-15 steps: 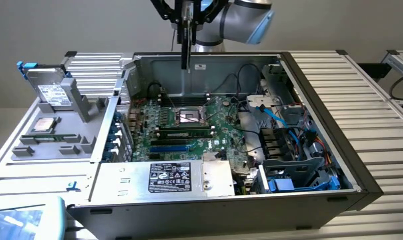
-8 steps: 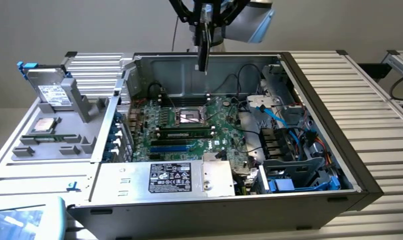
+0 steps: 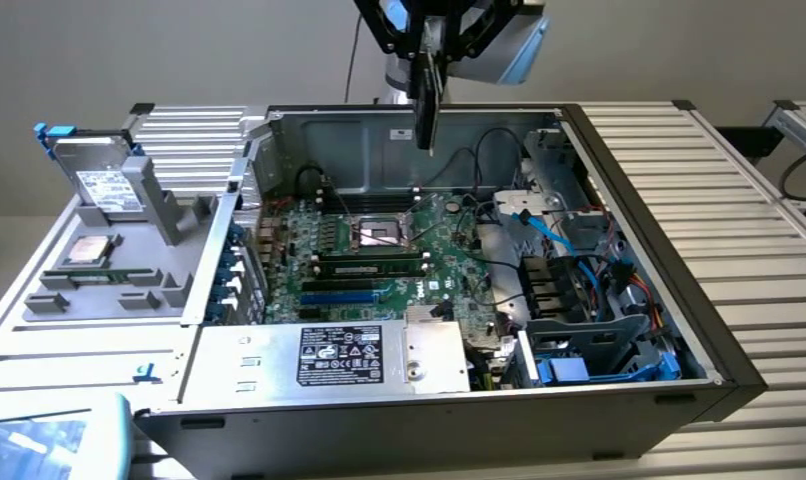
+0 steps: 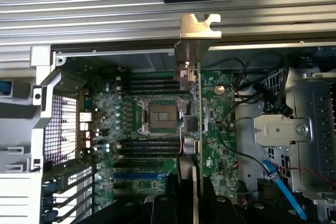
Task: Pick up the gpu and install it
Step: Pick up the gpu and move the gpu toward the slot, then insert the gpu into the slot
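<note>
The case (image 3: 723, 370) lies open on its side on a slatted table (image 3: 763, 200), and I hang above its far half. Inside it, the board (image 3: 376, 250) lies flat and faces up at me. To the exterior view's left of the case sits a grey tray (image 3: 123, 280) with a drive (image 3: 110, 190) standing in it.

My gripper (image 3: 430, 45) is clamped on the gpu (image 3: 427, 100), the fingers pinching its two flat faces. The card hangs edge-on in the air, above the far part of the board and touching nothing else. I judge it well clear of the case walls.

In the wrist view, my gripper (image 4: 191, 203) holds one end of the gpu (image 4: 192, 129), and the card runs straight away from me as a thin line. Its bracket (image 4: 198, 27) is at the end farthest from my fingers. So its long axis seems to run out from my hand, about level, with the card on edge, while the board below lies flat.

The socket (image 4: 160, 116) is just beside the card's line, toward the exterior view's left. The blue slot (image 3: 343, 297) is lower on the board, nearer than the card and toward the exterior view's left. It runs across the board, crosswise to the card's long axis. Two memory sticks (image 3: 366, 267) sit between socket and slot.
</note>
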{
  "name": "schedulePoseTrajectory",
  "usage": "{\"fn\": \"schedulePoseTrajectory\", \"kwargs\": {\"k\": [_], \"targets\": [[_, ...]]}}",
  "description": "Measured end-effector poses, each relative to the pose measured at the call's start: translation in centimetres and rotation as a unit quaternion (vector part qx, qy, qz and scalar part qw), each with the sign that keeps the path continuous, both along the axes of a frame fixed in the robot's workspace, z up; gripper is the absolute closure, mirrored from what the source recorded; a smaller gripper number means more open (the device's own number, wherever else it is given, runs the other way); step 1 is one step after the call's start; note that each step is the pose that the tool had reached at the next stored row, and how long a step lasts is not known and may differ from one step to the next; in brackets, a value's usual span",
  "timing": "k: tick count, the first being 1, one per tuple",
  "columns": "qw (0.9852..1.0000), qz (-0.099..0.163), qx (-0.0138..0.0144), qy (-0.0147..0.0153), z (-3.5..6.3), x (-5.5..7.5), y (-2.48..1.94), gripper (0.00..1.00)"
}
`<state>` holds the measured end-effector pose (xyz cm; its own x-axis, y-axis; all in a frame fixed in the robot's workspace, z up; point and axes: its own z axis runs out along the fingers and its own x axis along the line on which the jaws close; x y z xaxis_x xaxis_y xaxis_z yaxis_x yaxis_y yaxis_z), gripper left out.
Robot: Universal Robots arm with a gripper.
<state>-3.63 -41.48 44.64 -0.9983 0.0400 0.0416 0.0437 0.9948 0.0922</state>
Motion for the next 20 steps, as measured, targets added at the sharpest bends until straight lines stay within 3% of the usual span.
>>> {"fn": "schedulePoseTrajectory", "kwargs": {"k": [14,20], "targets": [[1.0,0.001,0.0001,-0.0001,-0.01,-0.03,0.0,0.72],[0.9986,0.053,0.0001,-0.0001,-0.01,-0.05,0.0,0.72]]}}
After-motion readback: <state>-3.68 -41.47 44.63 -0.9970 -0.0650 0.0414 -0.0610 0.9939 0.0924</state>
